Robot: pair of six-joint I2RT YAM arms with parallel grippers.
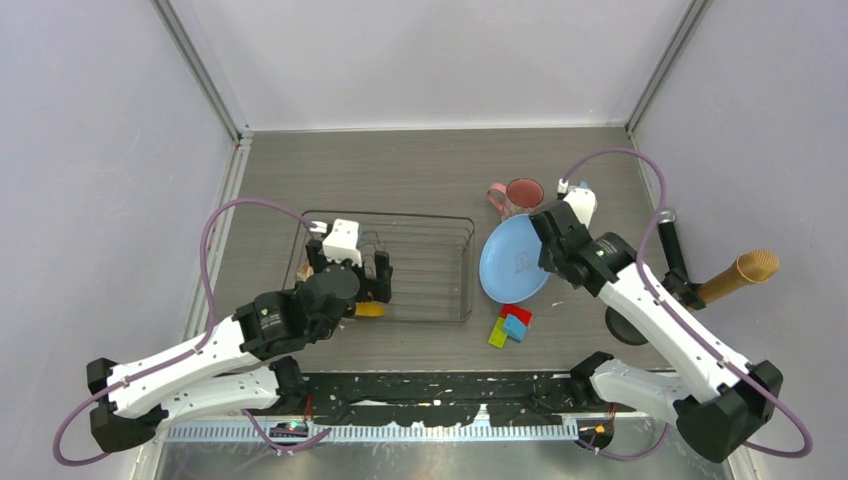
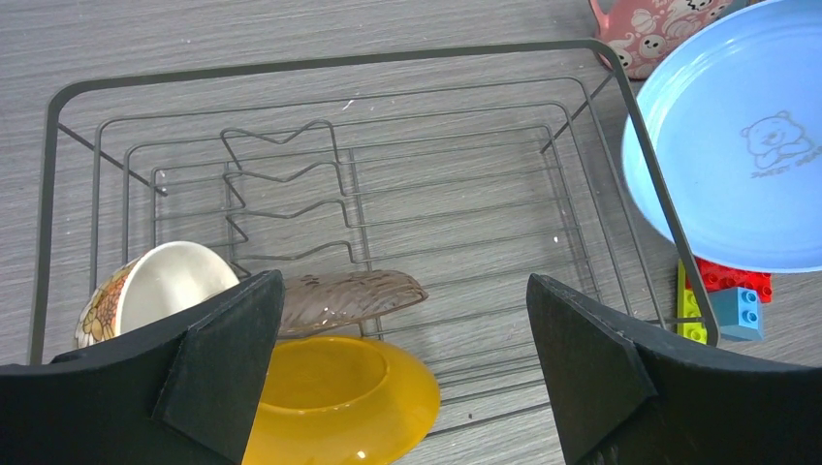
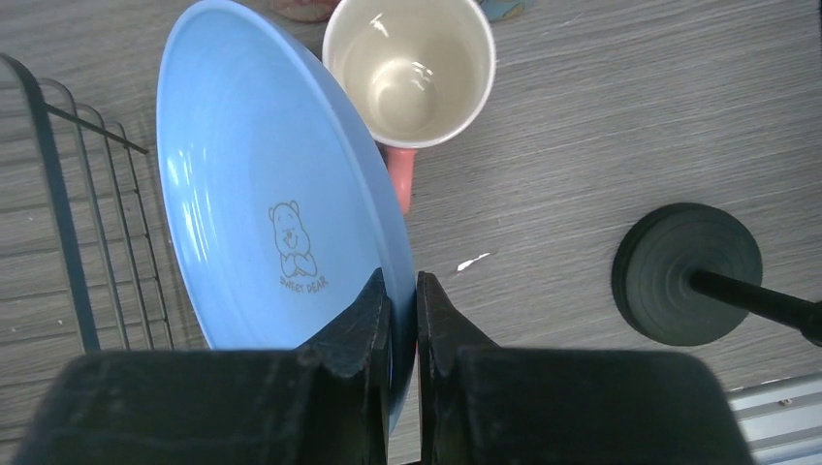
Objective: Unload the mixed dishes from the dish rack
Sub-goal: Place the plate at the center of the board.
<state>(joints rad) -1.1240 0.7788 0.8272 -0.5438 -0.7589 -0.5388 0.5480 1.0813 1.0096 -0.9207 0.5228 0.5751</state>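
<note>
Here the right hand point(image 3: 402, 291) pinches the blue plate point(image 3: 262, 194) at its rim, tilted beside the rack point(image 2: 291, 66). It should go flat on the worktop point(image 1: 400, 160), clear of the blocks point(image 1: 512, 325). The left hand point(image 2: 402, 291) hangs wide open, empty.

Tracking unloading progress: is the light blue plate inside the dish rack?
No, the light blue plate is outside the dish rack, to its right, pinched by the right gripper.
</note>
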